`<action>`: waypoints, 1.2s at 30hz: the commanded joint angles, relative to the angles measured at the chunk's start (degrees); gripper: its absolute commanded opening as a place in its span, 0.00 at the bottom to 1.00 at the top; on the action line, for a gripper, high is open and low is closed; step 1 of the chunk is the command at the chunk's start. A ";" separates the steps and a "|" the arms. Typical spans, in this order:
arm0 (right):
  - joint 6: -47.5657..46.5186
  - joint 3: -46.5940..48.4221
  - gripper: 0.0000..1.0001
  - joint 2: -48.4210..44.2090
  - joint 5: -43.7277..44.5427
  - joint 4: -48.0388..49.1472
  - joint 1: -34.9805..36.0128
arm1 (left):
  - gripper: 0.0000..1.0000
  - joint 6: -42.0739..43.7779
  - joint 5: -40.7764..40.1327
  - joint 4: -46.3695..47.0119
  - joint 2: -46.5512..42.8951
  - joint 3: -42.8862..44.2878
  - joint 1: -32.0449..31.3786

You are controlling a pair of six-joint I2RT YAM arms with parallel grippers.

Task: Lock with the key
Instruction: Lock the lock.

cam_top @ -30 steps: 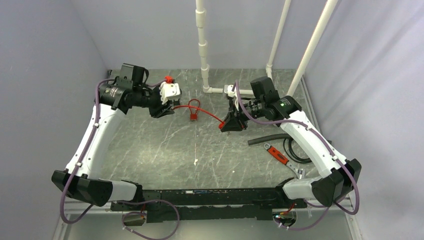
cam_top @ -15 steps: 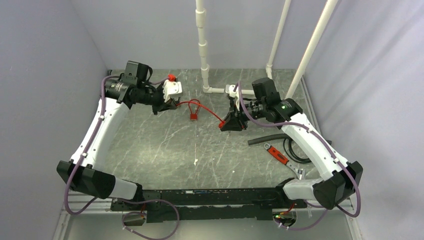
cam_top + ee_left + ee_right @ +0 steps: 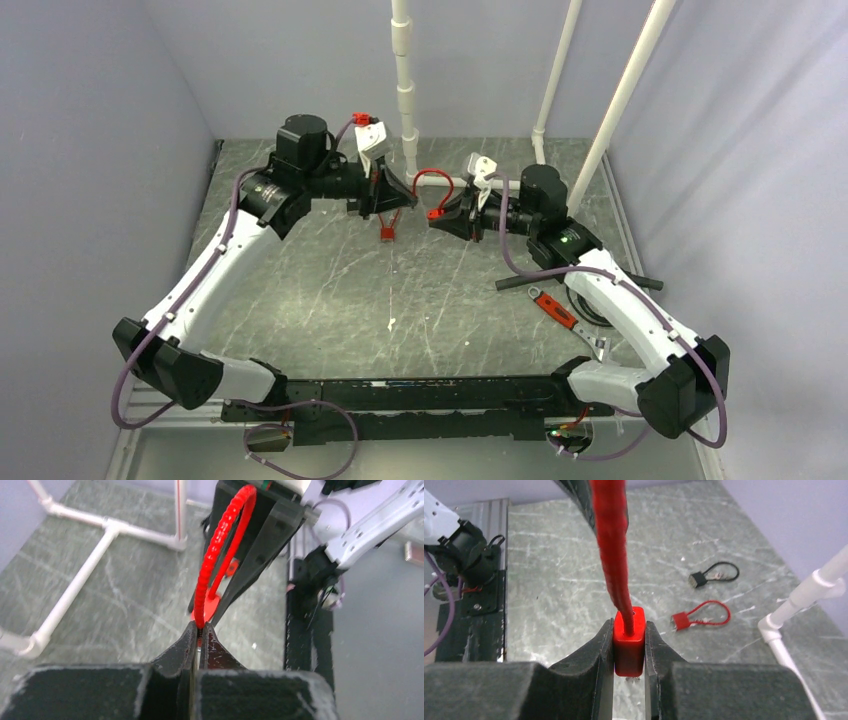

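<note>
The right gripper (image 3: 629, 641) is clamping the red lock body (image 3: 629, 650) squarely between both fingers, its jaws closed down to the body's width. The left gripper (image 3: 200, 632) is pinching the red cable (image 3: 212, 552) near its free end, jaws almost meeting. The lock is hanging above the table (image 3: 330, 290) between the 2 arms, near the white pipe (image 3: 406, 100). Doing this well, I judge, is calling for the right arm holding steady while the left is steering the tip straight, untwisted, toward the body.
</note>
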 commanded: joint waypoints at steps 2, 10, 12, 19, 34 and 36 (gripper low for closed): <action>4.14 -1.35 0.00 -2.82 2.24 17.14 1.68 | 0.00 -16.26 0.68 15.65 -1.12 -0.80 -4.03; 7.05 -3.58 0.00 -5.46 5.38 21.25 2.56 | 0.00 -15.03 0.77 21.01 -2.06 -4.05 -5.67; 7.97 -3.12 0.00 -5.66 5.63 21.64 2.71 | 0.00 -15.26 0.65 21.66 -1.76 -3.83 -5.62; 10.37 -2.44 0.00 -6.11 5.99 23.21 3.18 | 0.00 -15.86 0.16 21.25 -1.92 -5.02 -5.63; 18.05 -0.65 0.00 -6.14 8.31 30.22 3.28 | 0.00 -27.14 2.45 27.92 -1.64 -12.93 -0.48; 18.25 -0.13 0.00 -5.24 8.15 31.19 3.44 | 0.00 -28.20 5.52 29.07 -0.66 -13.22 -0.35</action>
